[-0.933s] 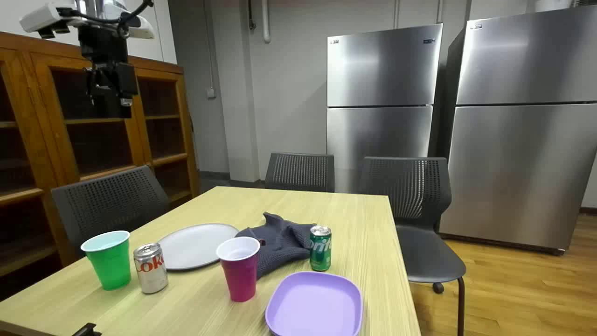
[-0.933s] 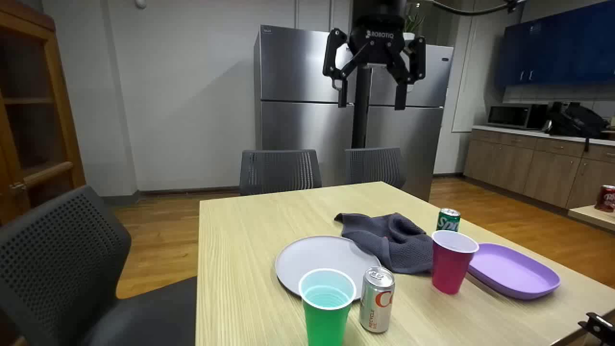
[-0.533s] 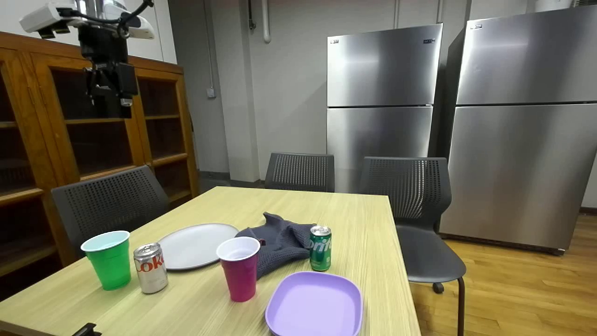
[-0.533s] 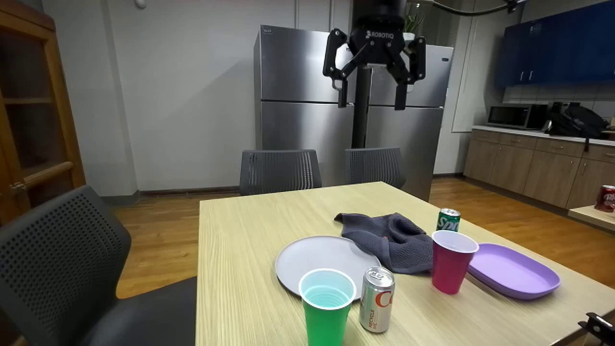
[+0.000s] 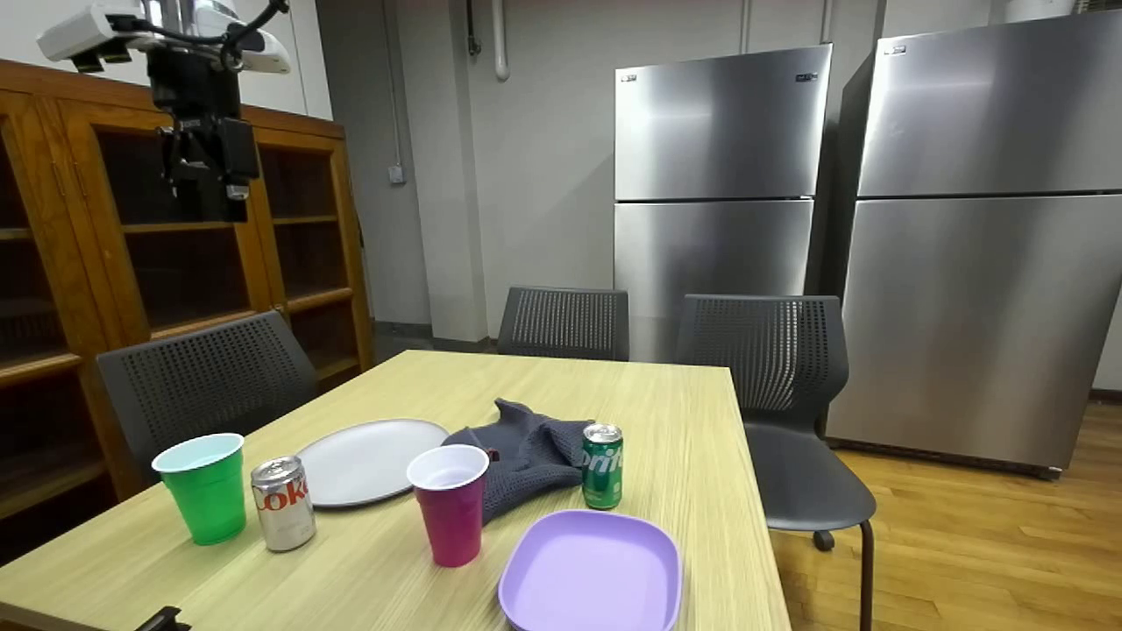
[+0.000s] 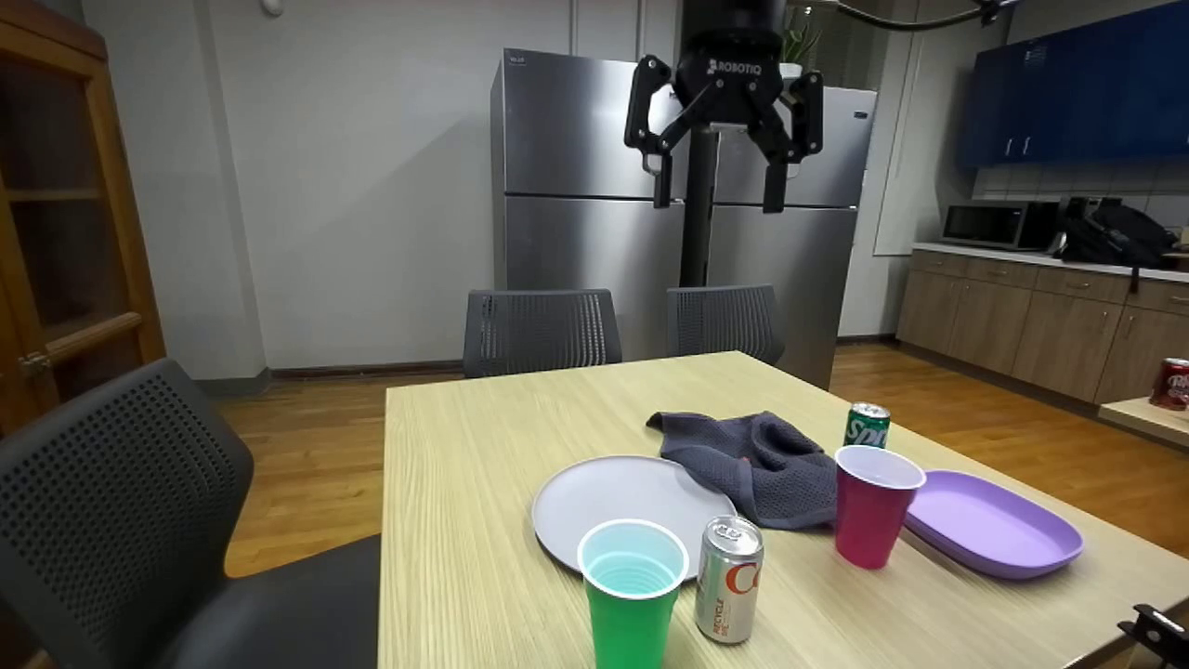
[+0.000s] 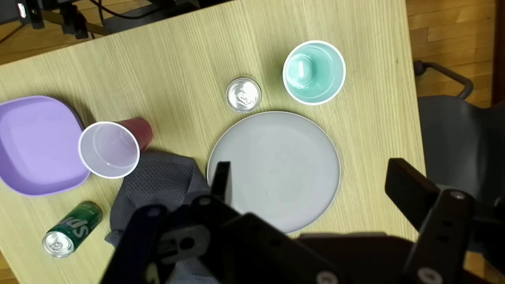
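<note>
Reading from left to right in an exterior view, we are locating a wooden cabinet (image 6: 65, 223) and then a dark mesh chair (image 6: 121, 502), which is standing at the left edge of the table (image 6: 455, 502). On the table we are identifying the round grey plate (image 6: 604, 506); it is lying flat under the gripper (image 6: 717, 206), as the wrist view is showing. A green cup (image 6: 632, 627) is standing upright at the plate's near side and is hiding part of its rim. The gripper is hanging well above the table, in front of two steel refrigerators (image 6: 585, 242); its fingers (image 7: 410, 189) are standing fully spread and are gripping nothing. Next we are observing the silver Coke can (image 6: 729, 590), which is standing just beside the green cup and is also covering some of that rim. A crumpled dark cloth (image 6: 762, 469) is lying just right of the plate; with a finger obstructing the wrist view, we are not determining whether the two are touching. Farther right, a green Sprite can (image 6: 866, 427) is standing partly hidden behind a magenta cup (image 6: 871, 530), and a purple dish (image 6: 999, 525) is lying just beside that cup. In the right background we are noting a microwave (image 6: 985, 225), a black bag (image 6: 1115, 232) and a red can (image 6: 1172, 383)
</note>
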Controlling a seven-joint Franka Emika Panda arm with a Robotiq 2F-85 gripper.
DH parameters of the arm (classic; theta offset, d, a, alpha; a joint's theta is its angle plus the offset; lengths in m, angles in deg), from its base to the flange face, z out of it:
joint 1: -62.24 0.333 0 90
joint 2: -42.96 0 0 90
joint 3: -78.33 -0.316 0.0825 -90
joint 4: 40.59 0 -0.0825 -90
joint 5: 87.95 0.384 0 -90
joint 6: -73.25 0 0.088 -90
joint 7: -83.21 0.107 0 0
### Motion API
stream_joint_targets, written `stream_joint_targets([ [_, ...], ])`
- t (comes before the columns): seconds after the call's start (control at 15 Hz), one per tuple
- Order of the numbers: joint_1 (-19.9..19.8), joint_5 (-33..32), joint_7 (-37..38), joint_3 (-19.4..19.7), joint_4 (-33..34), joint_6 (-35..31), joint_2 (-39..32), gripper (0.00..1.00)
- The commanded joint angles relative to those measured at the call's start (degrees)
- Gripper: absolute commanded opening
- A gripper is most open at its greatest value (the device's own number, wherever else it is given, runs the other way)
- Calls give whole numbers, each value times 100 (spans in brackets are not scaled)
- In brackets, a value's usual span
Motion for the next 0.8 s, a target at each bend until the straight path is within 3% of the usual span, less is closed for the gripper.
stream_joint_targets([
  [0.0, 113, -68, 31, 86, -21, -15, -10, 100],
  [0.73, 294, 19, -48, 65, -522, -531, -268, 100],
])
